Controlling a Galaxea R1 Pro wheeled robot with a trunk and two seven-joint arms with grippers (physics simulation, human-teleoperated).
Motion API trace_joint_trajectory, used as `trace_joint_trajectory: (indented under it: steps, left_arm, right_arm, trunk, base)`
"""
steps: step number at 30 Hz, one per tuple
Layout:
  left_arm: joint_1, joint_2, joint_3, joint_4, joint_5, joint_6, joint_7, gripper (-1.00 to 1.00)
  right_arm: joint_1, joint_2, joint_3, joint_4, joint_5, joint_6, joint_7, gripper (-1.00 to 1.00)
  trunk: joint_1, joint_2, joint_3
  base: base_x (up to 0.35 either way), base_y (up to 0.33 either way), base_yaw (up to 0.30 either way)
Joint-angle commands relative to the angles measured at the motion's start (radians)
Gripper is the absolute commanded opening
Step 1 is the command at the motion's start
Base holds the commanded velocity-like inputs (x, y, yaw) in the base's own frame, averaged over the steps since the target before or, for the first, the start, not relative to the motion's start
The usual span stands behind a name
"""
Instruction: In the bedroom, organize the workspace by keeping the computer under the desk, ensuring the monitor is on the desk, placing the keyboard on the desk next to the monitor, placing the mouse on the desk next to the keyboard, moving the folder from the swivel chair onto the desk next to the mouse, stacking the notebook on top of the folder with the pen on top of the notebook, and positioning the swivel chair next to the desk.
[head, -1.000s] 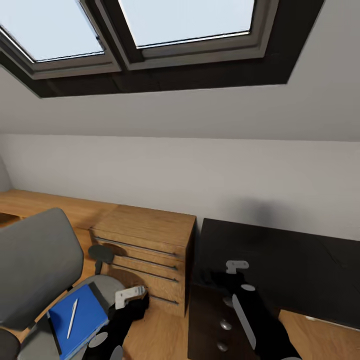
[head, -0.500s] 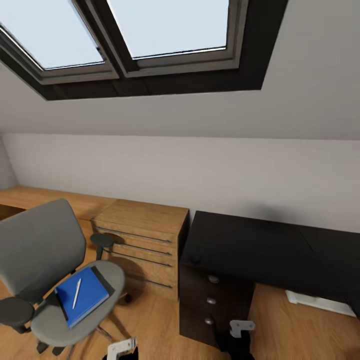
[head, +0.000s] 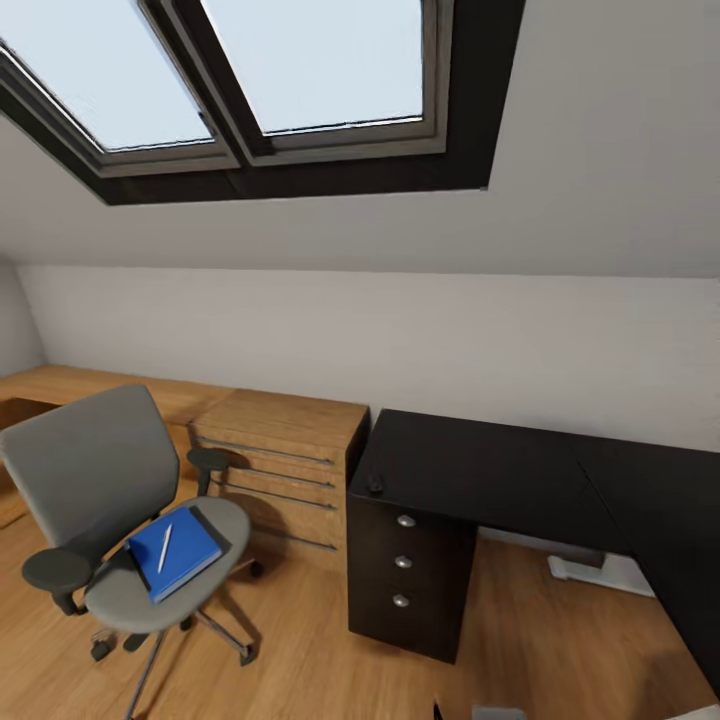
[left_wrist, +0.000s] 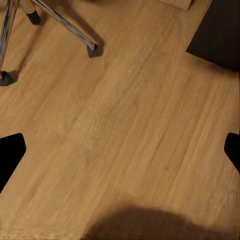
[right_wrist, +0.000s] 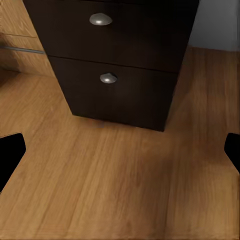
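In the lower left of the head view stands the swivel chair (head: 110, 520), and its grey seat carries a small stack: the blue folder (head: 175, 552) lies flat on the seat, a dark notebook (head: 208, 527) shows as a dark strip along the folder's far edge, though which of the two lies on top cannot be told, and the pale pen (head: 164, 547) rests on the blue cover. Just right of the chair is a light-wood drawer chest (head: 280, 470), and touching its right side a black drawer unit (head: 405, 575) with three round silver knobs, all drawers closed. A small dark object (head: 376, 487) sits on the black top (head: 500, 475) near its left front corner — what it is cannot be told.

Compared with half a second ago, the whole picture has shifted: the camera has moved back, so the chair and the drawers appear smaller and higher, and of the grippers seen then at the bottom edge only a sliver of the right one is left in the head view.

The left wrist view shows wood floor (left_wrist: 130, 125) and the chair's chrome legs (left_wrist: 65, 22); the right wrist view shows the two lower drawers (right_wrist: 120, 65). In both, dark fingertips (left_wrist: 10, 155) (right_wrist: 11, 150) show at the opposite edges — the pincers are spread wide, holding nothing.
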Motion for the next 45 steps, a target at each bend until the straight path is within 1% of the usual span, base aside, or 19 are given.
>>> trace_joint_trajectory:
  steps: [1,3,9,20,32,45]
  left_arm:
    - [-0.001,0.001,-0.007,0.007,0.01,-0.006,0.007,1.0]
    - [-0.001,0.001,-0.006,0.025,0.01,-0.007,0.007,1.0]
    - [0.0,0.001,-0.007,0.036,0.01,-0.008,0.006,1.0]
    - [-0.001,0.001,-0.006,0.038,0.01,-0.008,0.006,1.0]
    - [-0.001,0.001,-0.006,0.038,0.011,-0.008,0.006,1.0]
    - [-0.001,0.0,-0.006,0.038,0.011,-0.007,0.006,1.0]
  right_arm:
    - [-0.001,0.0,0.007,0.002,-0.005,-0.004,-0.006,1.0]
    - [-0.001,0.0,0.006,0.004,-0.006,-0.008,-0.007,1.0]
    - [-0.001,0.002,0.006,0.006,-0.008,-0.011,-0.007,1.0]
    - [-0.001,0.004,0.006,0.007,-0.013,-0.01,-0.008,1.0]
    - [-0.001,0.006,0.006,0.009,-0.011,-0.012,-0.006,1.0]
    - [-0.001,0.005,0.006,0.01,-0.009,-0.012,-0.006,1.0]
  trunk:
    - [-0.001,-0.001,-0.001]
    - [-0.001,-0.001,-0.001]
    - [-0.001,-0.001,-0.001]
    - [-0.001,-0.001,-0.004]
    - [-0.001,-0.001,-0.004]
    - [-0.001,-0.001,-0.004]
  base:
    - [-0.337,-0.003,0.0]
    - [-0.337,0.043,0.0]
    - [-0.337,0.077,-0.006]
    - [-0.338,0.089,-0.04]
    - [-0.305,0.01,-0.003]
    - [-0.335,0.0,-0.217]
